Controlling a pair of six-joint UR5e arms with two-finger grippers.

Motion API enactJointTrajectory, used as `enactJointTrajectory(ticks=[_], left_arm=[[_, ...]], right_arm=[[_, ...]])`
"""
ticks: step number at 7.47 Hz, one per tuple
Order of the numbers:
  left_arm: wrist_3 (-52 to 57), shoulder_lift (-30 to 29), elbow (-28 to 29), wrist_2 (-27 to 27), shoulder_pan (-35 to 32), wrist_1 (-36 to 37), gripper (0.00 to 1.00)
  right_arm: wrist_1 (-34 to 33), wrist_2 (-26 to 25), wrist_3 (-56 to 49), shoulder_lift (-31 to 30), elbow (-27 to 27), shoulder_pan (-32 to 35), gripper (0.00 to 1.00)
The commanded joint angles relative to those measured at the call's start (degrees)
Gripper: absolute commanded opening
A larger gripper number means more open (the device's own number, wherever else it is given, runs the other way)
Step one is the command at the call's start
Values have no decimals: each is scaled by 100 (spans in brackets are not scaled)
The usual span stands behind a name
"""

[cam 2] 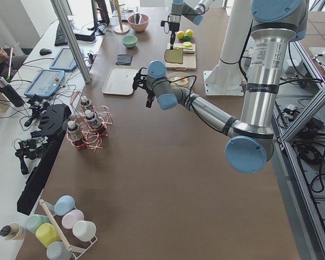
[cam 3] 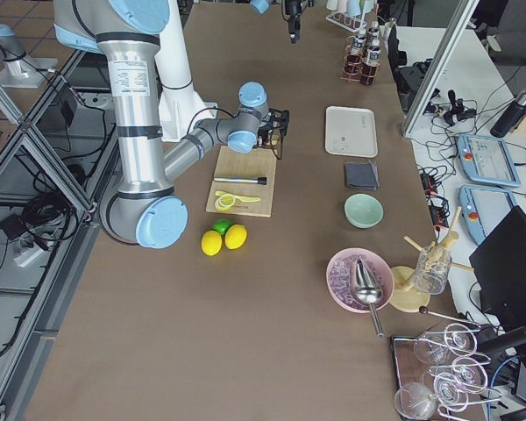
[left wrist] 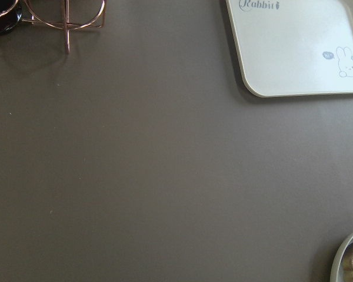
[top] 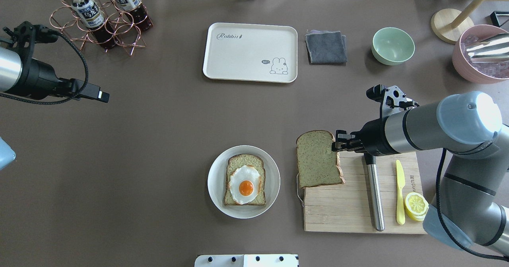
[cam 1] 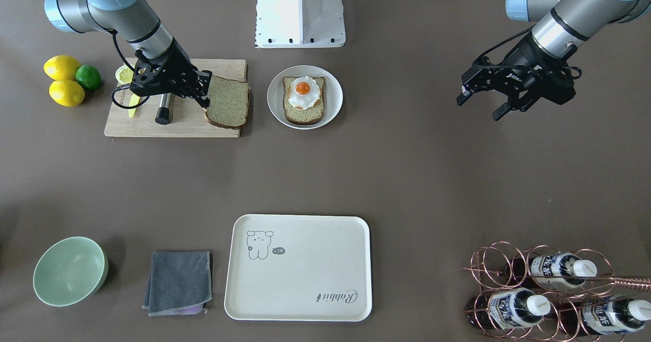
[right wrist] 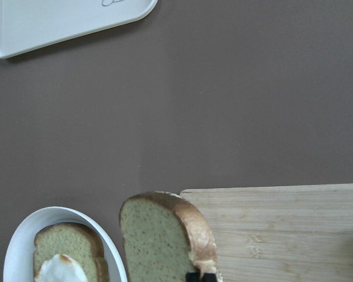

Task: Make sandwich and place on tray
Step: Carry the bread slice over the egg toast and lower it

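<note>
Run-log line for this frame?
right gripper: shut on bread slice at cutting board | left gripper: open | egg: on plated slice | tray: bare

Wood-grain cutting board [top: 342,207]; smooth matt tray [top: 246,56].

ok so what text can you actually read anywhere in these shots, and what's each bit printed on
"Rabbit": script lettering in one corner of the tray.
"hi": small speech bubble on the same tray.
Bottles: label print too small to read.
Cutting board: small mark near one edge, too blurred.
Left pincer: white logo, not legible.
</note>
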Motion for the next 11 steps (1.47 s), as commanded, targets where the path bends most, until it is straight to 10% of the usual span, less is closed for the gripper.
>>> enactJointTrajectory(ticks=[1,11], left_arm=[[0,-4,0,-1,0,-13,98],[-141,-31,35,-63,0,-22,98]], right_arm=[[-26,7,441,452,61,-43,0],[0,-1320,1182,1686,-792,-1397,0]])
